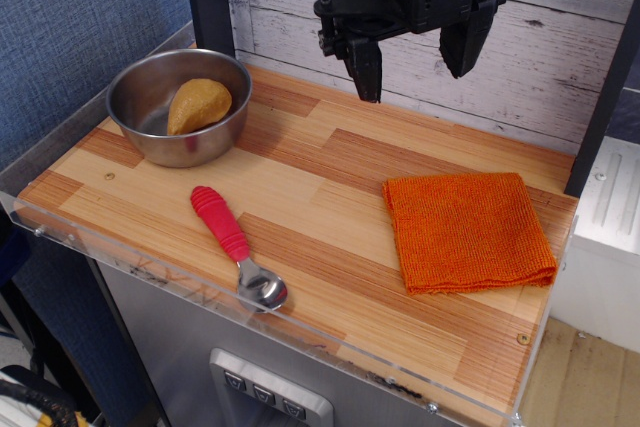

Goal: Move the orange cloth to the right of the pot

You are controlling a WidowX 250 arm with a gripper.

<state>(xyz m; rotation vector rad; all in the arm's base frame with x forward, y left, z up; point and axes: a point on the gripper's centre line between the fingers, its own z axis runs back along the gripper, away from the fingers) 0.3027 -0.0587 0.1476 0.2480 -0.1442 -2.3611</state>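
The orange cloth [468, 231] lies flat and folded on the right part of the wooden tabletop, near the right edge. The pot [180, 107], a shiny steel bowl with a tan-brown lump [198, 104] inside, stands at the back left. The cloth is to the right of the pot, with a wide stretch of table between them. My black gripper [416, 65] hangs open and empty above the back of the table, higher than and behind the cloth.
A metal spoon with a red ribbed handle [236, 244] lies near the front edge, between pot and cloth. A clear plastic rim [200, 292] runs along the table's front and left. A white plank wall [560, 57] stands behind.
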